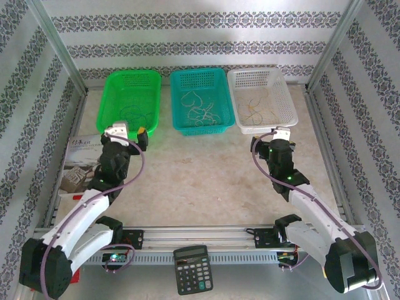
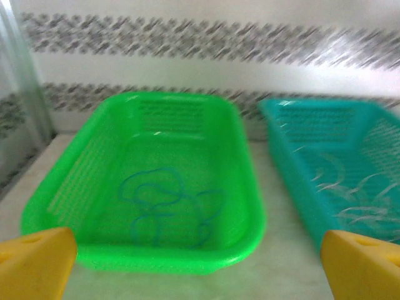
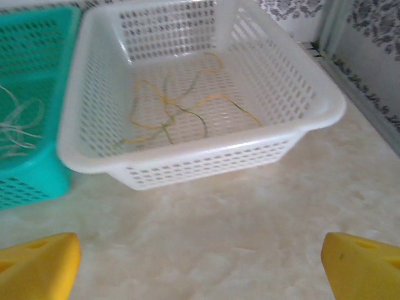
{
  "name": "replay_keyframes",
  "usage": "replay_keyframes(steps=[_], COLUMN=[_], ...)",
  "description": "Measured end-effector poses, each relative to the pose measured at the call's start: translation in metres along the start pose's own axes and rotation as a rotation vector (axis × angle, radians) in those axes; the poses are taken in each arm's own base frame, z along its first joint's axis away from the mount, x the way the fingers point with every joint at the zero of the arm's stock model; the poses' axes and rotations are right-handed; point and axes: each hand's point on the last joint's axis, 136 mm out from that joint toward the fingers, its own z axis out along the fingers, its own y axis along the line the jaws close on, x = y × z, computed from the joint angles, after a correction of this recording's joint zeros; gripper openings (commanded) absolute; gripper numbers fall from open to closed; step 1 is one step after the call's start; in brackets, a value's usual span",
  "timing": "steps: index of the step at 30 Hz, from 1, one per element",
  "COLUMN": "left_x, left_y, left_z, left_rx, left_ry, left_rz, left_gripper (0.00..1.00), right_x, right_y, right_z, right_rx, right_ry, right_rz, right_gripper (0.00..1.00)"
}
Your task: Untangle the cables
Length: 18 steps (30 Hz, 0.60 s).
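The cables lie sorted by colour in three baskets at the back of the table. Dark bluish strands (image 2: 167, 206) curl in the green basket (image 2: 247, 187). Pale whitish strands (image 2: 350, 194) lie in the teal basket (image 1: 215, 128). Yellowish-gold strands (image 3: 178, 106) spread over the floor of the white basket (image 3: 206, 156). My left gripper (image 2: 200, 269) hovers open just in front of the green basket, its yellow fingertips (image 2: 37, 262) wide apart with nothing between them. My right gripper (image 3: 200, 269) is open over bare table in front of the white basket, holding nothing.
A black calculator (image 1: 192, 269) sits at the near edge between the arm bases. A printed booklet (image 1: 78, 165) lies at the left under the left arm. Aluminium frame rails and patterned walls enclose the table. The marbled tabletop (image 1: 200, 181) stretches between the arms.
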Motion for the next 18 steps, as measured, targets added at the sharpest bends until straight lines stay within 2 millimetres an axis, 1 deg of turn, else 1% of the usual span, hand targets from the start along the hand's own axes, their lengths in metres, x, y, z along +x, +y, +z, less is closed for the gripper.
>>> replay_keyframes(steps=[3,6,8,11,12,14,16,18], left_x=[0.037,0.057,0.067,0.085,0.089,0.096,0.102,0.108], left_y=[0.019,0.03,0.035,0.042,0.044,0.046,0.047,0.049], left_z=[0.008,0.015,0.018,0.024,0.027,0.032,0.038,0.042], left_rx=[-0.11,-0.185,-0.213,-0.244,-0.251,-0.257,-0.257,-0.253], left_ry=[0.051,0.071,0.072,0.092,0.098,0.103,0.108,0.118], left_rz=[0.074,0.109,0.114,0.121,0.123,0.126,0.127,0.136], left_gripper=[1.0,1.0,1.0,1.0,1.0,1.0,1.0,1.0], right_x=[0.009,0.015,0.023,0.041,0.049,0.059,0.059,0.053], right_y=[-0.019,-0.036,-0.042,-0.041,-0.039,-0.036,-0.03,-0.024], right_z=[0.007,0.014,0.019,0.031,0.035,0.039,0.042,0.045], right_rx=[0.082,0.147,0.173,0.166,0.159,0.134,0.102,0.062], right_ry=[0.007,0.01,0.018,0.033,0.049,0.063,0.038,-0.009], right_rz=[-0.026,-0.018,-0.02,-0.043,-0.056,-0.078,-0.083,-0.08], right_gripper=[0.98,0.98,0.98,0.98,0.98,0.98,0.98,0.98])
